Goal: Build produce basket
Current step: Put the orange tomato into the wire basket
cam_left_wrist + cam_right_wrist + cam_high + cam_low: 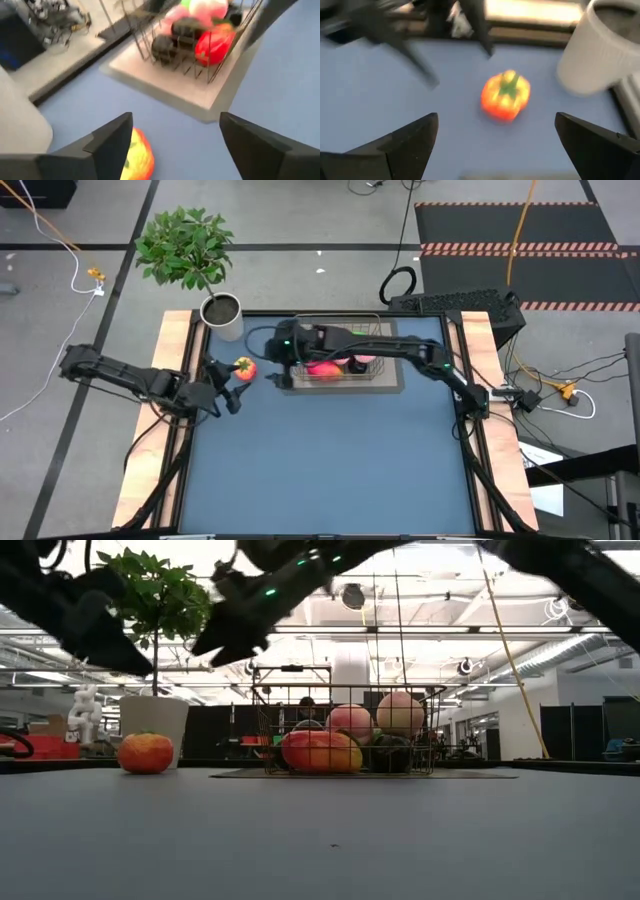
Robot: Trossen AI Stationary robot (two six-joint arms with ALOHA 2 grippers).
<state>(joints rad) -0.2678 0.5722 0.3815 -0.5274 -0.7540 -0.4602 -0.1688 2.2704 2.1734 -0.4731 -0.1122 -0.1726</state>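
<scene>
High view showed the basket (340,365) at the far middle of the table (330,470), on a flat pale mat (390,383), its long axis running left to right. Inside it lay the produce: in the low view a red-orange oval (320,752) at the near wall with its long axis left to right, two pink peaches (351,720) (400,712) piled above it, and a small dark round one (391,752) just beside the oval on the right. One orange-red piece with a green top (505,95) sat on the bare table left of the basket, well apart from it, its green top facing up. A white plant pot (223,315) stood at the far left corner, holding a leafy plant (185,245). The right gripper (275,352) hung just left of the basket, fingers spread wide and empty. The left gripper (228,386) hovered just left of the loose piece, fingers also spread and empty.
</scene>
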